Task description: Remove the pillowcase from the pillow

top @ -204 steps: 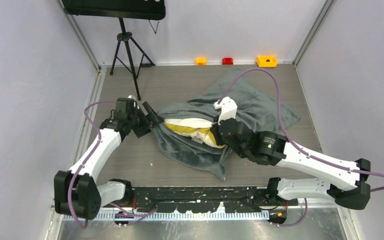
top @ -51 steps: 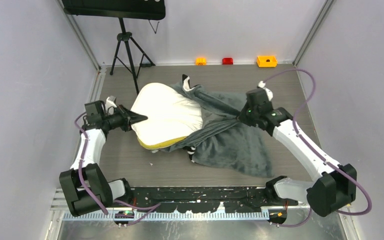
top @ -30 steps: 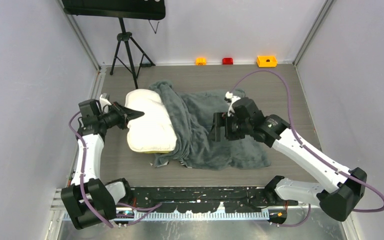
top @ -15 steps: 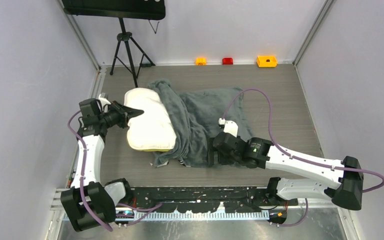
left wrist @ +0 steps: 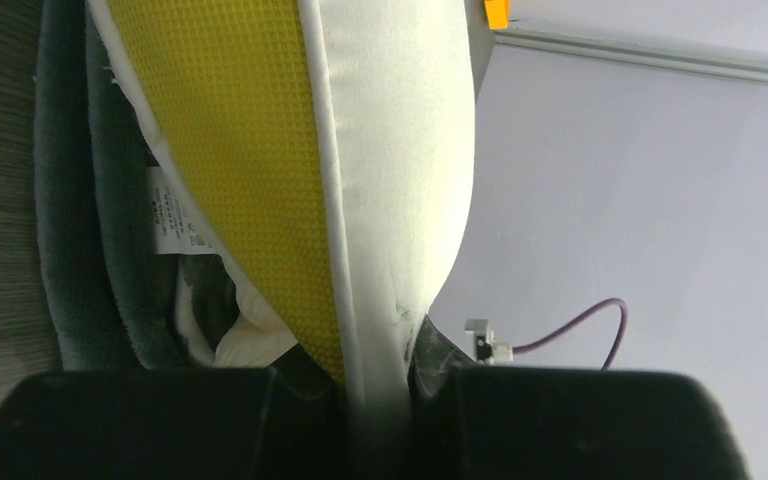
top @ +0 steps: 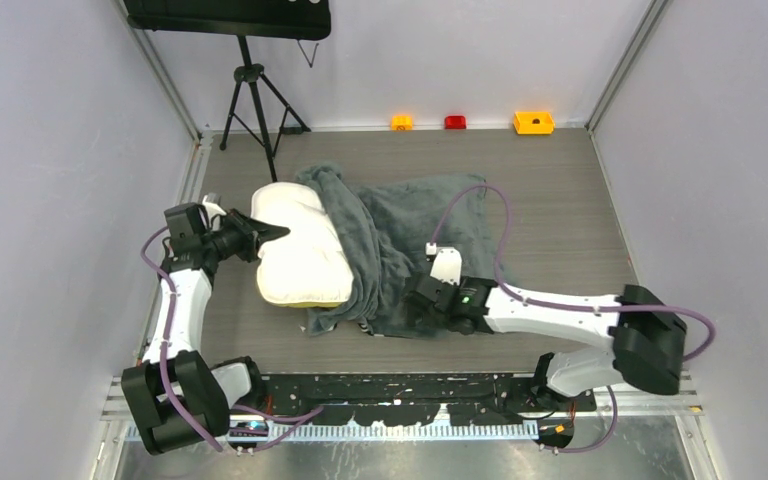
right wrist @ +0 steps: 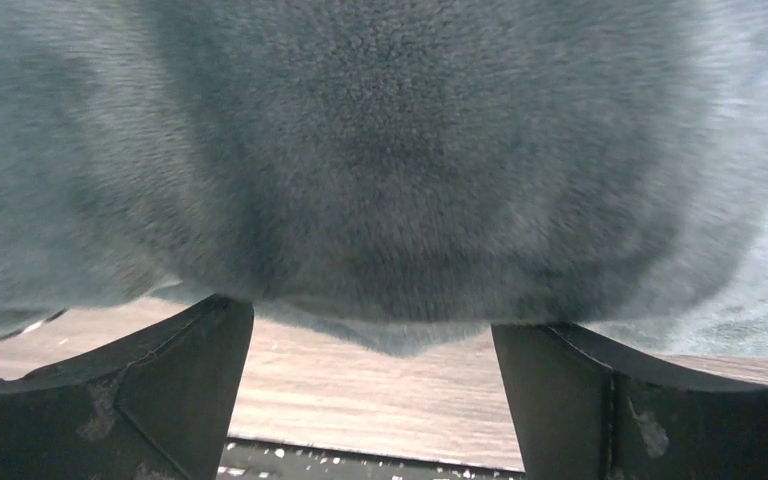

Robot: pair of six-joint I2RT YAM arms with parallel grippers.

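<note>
Left pincer (top: 265,232) is clamped on the white piped edge of the pillow (top: 300,255), the seam pinched between its jaws, the yellow band (left wrist: 250,170) just beyond. Right pincer (top: 412,300) lies low over the bench (top: 570,230) with jaws spread and nothing held; the near hem of the grey plush pillowcase (top: 415,215) hangs just ahead of its fingers (right wrist: 140,390), not yet between them. Most of the pillow is bare; the end farthest from the left pincer looks covered by the case. To do this well, the right pincer should push in for a deep bite of plush, close, then draw away from the left pincer, low along the bench, while the left anchors the pillow.
</note>
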